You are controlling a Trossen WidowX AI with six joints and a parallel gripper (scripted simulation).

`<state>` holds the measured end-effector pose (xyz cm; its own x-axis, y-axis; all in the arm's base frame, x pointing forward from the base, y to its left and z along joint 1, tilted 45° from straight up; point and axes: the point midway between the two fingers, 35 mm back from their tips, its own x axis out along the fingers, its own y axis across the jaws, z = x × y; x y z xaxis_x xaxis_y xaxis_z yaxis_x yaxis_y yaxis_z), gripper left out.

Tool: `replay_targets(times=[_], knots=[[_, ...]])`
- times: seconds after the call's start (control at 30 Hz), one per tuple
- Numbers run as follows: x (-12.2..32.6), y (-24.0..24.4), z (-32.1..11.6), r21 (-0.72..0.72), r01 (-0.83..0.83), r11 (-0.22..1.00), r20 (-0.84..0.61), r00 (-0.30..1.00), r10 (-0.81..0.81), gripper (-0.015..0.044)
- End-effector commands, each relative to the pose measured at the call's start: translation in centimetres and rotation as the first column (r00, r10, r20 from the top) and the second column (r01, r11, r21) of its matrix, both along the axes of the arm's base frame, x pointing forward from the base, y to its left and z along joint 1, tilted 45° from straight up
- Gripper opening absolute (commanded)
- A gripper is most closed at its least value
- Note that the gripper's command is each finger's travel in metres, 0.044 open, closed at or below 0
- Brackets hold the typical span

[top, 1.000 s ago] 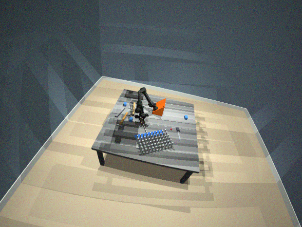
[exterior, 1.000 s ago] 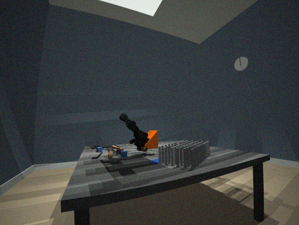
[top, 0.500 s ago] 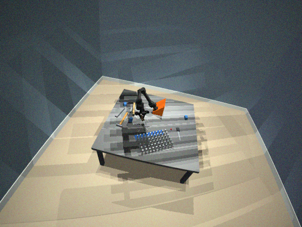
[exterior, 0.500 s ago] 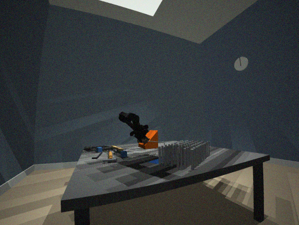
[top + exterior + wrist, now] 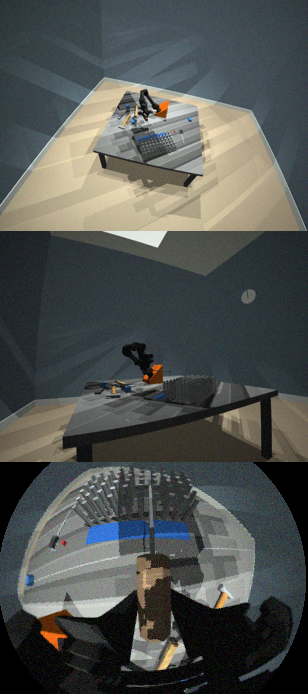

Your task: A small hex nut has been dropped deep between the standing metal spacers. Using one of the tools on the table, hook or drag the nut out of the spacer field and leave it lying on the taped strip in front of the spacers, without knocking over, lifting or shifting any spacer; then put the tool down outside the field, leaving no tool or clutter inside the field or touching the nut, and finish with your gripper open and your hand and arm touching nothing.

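Note:
My gripper point(image 5: 146, 117) point(image 5: 149, 372) point(image 5: 153, 592) is shut on the brown handle of a hook tool. Its thin metal rod point(image 5: 161, 371) point(image 5: 151, 507) points away over the blue taped strip point(image 5: 158, 396) point(image 5: 102, 534) toward the standing metal spacers point(image 5: 159, 144) point(image 5: 189, 389) point(image 5: 102, 497). In the exterior view the rod is about level, with a short downturned tip, and is higher than the spacer tops. The spacers look upright in dense rows behind the strip. The hex nut cannot be made out in any view.
An orange wedge point(image 5: 163, 109) point(image 5: 156, 376) stands beside the arm. A T-headed tool point(image 5: 126, 120) point(image 5: 114, 389), another yellow handle point(image 5: 136, 111) and blue blocks point(image 5: 133, 121) point(image 5: 127, 105) lie on one side. Another blue block point(image 5: 190, 119), a red object point(image 5: 174, 131) and a dark-ended tool point(image 5: 181, 131) lie opposite.

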<state>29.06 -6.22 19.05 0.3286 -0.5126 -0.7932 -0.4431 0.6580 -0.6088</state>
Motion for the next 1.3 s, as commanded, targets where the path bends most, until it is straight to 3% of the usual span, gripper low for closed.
replay_targets(times=[0.0, 0.73, 1.27], knots=[[0.9, 1.2, -0.6, 0.024, -0.011, 1.0, 0.009, 1.0, 0.011, 0.0], [5.2, 13.6, -7.4, 0.104, -0.274, 0.956, -0.161, 0.944, 0.288, 0.0], [5.7, 23.3, -13.3, 0.142, -0.358, 0.923, -0.206, 0.901, 0.381, 0.0]])
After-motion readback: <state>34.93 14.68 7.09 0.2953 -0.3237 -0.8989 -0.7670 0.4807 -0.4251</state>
